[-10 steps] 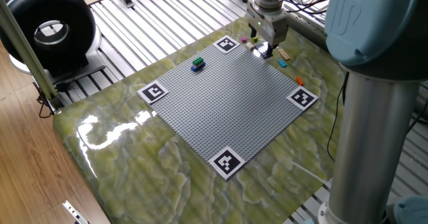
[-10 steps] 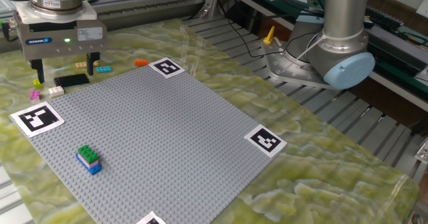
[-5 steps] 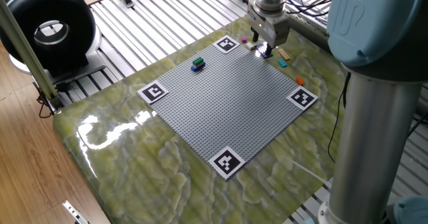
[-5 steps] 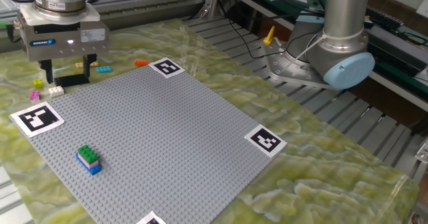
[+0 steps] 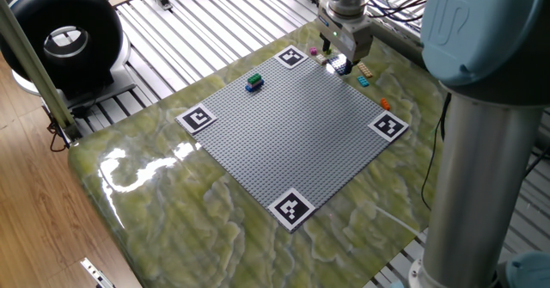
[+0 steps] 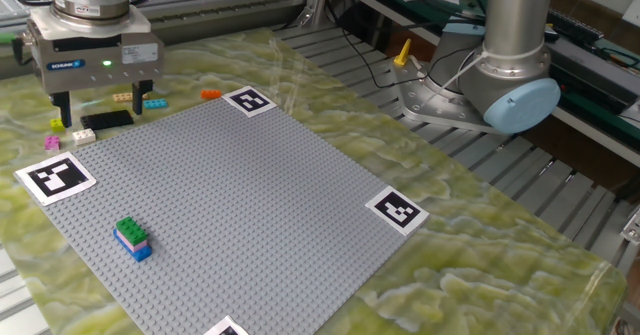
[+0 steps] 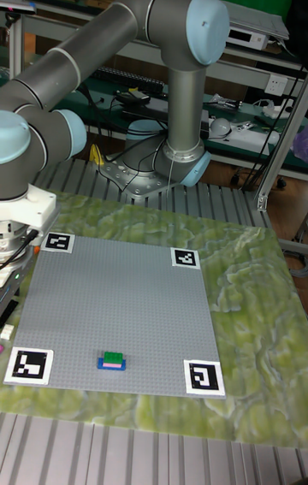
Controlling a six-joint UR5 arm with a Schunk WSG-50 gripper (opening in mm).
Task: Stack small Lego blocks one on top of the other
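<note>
A: The jaws (image 6: pixel 98 105) stand apart with nothing between them, the two dark fingers pointing down over the loose bricks at the far edge of the big grey studded baseplate (image 6: pixel 230 215). A second ago they hung in the same place – now they still sit by the small white brick (image 6: pixel 84 134) and the dark flat piece (image 6: pixel 108 119), at the same height.

B: So no grasp yet?

A: None that I can see. I judge it is lining up on one of those pieces, already down close to the table top. The little pink brick (image 6: pixel 52 142) lies just beside the white one; a cyan brick (image 6: pixel 155 104) and an orange brick (image 6: pixel 210 94) lie further along the same edge.

B: And the stack?

A: The green brick on a blue-and-pink one (image 6: pixel 132 238) stands on the baseplate, well apart from the jaws, near the middle of an adjacent edge – unmoved across the last second. Whatever gets lifted has to travel only part of the width of the plate to land on it.

B: The surroundings?

A: The table (image 5: pixel 172 211) has a glossy green-yellow marbled top that throws glare. Black-and-white square marker tags (image 6: pixel 397 211) sit at the baseplate's corners. Ribbed metal rails surround the table, and a black ring-shaped device (image 5: pixel 60 34) stands off to one side.
</note>
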